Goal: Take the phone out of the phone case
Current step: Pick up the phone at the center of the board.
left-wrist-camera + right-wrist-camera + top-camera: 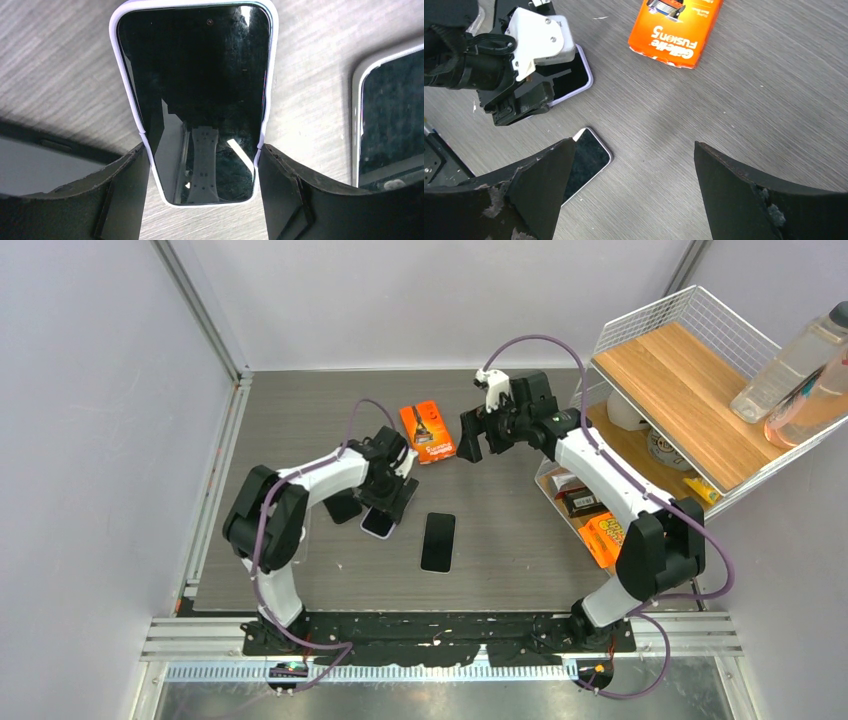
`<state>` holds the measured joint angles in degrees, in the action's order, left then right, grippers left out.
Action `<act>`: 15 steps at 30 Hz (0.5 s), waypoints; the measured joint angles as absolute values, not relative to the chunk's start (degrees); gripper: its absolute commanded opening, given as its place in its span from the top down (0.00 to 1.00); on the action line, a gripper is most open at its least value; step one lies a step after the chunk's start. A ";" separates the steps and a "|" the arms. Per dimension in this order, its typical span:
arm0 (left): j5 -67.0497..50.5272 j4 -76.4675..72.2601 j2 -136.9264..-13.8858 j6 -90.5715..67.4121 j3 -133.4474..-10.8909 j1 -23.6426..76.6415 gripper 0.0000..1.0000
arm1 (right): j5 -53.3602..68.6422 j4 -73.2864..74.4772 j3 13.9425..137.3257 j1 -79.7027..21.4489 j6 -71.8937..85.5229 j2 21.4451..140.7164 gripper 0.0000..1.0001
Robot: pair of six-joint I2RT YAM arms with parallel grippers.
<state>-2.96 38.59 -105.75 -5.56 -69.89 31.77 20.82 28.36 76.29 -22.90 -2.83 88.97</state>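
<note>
A phone [195, 90] with a dark screen lies face up on the grey table in a pale lilac phone case [116, 55]. My left gripper [202, 160] is shut on the case, one finger pressed against each long side near its lower end. From above, the cased phone [378, 521] sits just beneath the left gripper [388, 498]. My right gripper [480, 435] hovers open above the table farther back, with nothing between its fingers [544, 180]. It looks down on the cased phone [576, 75].
A bare black phone [437, 541] lies right of the cased one, and a dark flat object [343, 506] lies to its left. An orange razor box [428, 431] sits behind. A wire rack [700, 340] with bottles [790, 365] stands at right, snack packs [605, 535] beneath.
</note>
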 measured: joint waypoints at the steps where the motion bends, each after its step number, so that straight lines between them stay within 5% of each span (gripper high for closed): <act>1: -3.27 38.33 -104.64 -4.95 -68.77 31.83 1.00 | 21.74 28.29 76.44 -22.63 -2.81 89.43 0.05; 15: -7.33 34.17 -91.98 0.60 -59.44 32.01 1.00 | 37.76 26.00 78.17 -22.90 2.63 104.01 0.02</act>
